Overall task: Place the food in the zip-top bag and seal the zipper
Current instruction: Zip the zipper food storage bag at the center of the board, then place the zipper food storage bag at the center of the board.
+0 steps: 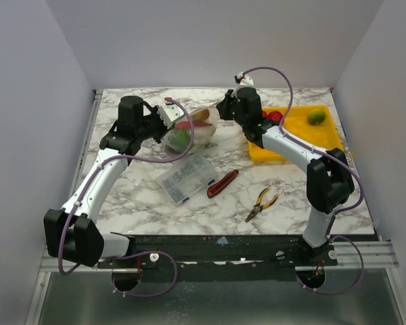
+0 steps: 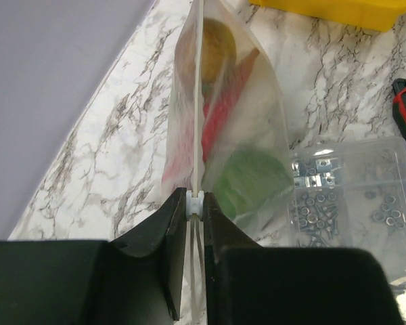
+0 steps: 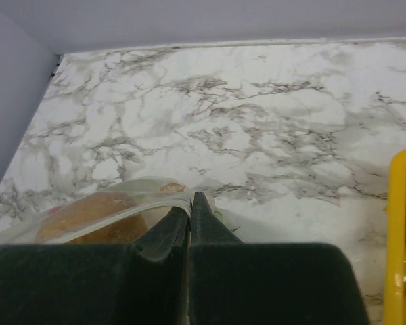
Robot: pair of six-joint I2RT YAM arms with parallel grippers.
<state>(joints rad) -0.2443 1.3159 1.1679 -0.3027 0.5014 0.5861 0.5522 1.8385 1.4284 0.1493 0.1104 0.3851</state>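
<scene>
The clear zip-top bag (image 1: 189, 132) is held up on edge between my two grippers at the back middle of the table. It holds a green piece (image 2: 250, 179), a red piece (image 2: 216, 115) and a yellow-brown piece (image 2: 216, 44). My left gripper (image 2: 196, 203) is shut on the white slider at the bag's left end, and the zipper (image 2: 198, 101) runs straight away from it. My right gripper (image 3: 190, 198) is shut on the bag's other top corner (image 3: 122, 206). A green piece (image 1: 316, 117) and a red piece (image 1: 274, 116) lie in the yellow tray (image 1: 294, 139).
A clear compartment box of small hardware (image 1: 186, 177) lies just in front of the bag. A red-and-black knife (image 1: 222, 183) and yellow-handled pliers (image 1: 262, 203) lie nearer the front. The yellow tray sits at the back right, beside the right arm.
</scene>
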